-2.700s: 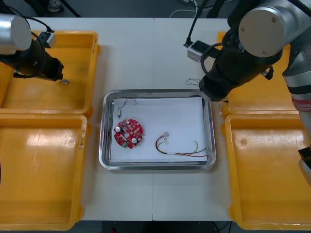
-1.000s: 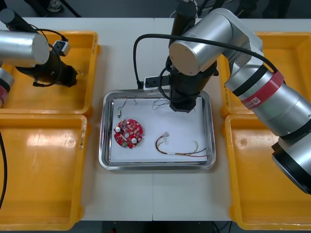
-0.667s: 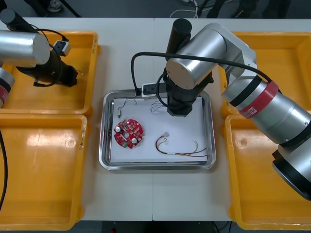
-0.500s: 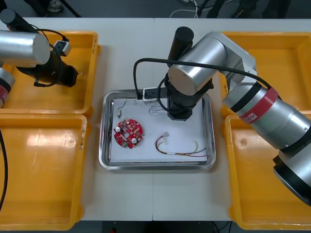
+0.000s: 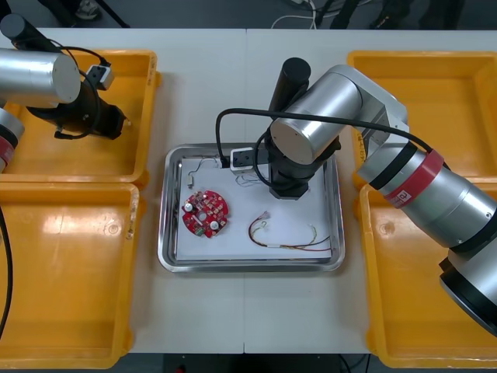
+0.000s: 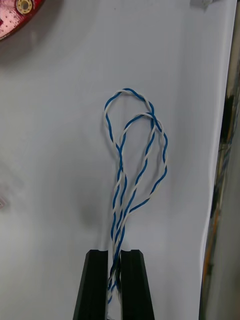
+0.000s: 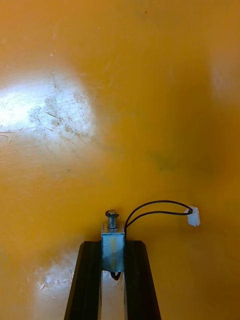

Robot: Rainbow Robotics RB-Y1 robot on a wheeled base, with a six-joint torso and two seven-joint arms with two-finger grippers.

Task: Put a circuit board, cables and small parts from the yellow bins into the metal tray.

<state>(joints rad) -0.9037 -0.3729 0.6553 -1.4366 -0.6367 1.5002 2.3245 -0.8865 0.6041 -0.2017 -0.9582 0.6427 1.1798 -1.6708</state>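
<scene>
We judge the task well past its middle. Inside the metal tray (image 5: 165,233) a round red circuit board (image 5: 206,213) lies toward the left side, a red and yellow cable (image 5: 289,242) toward the near right corner, and a small part on a thin lead (image 5: 189,180) by the far left corner. Two more items are in hand and not yet set down.

The right gripper (image 6: 114,255) hangs over the far half of the tray. Its jaws are pinched almost together on the strands of a twisted blue and white cable (image 6: 135,150), whose loops hang over the tray's white floor; we cannot tell whether they touch it. Letting go looks to us like the next step there.

The left gripper (image 7: 113,246) is well apart from the tray, over the yellow bin (image 5: 78,159) at its far left. Its jaws are closed on a small metal part (image 7: 113,240) that trails a black lead with a white plug. This part must yet travel across to the tray.

From above we get the layout: what lies in the tray and where each arm stands relative to it. The wrist views add the grips themselves, which the arms' bulk covers from above, and they tell us exactly what each pair of fingers holds
</scene>
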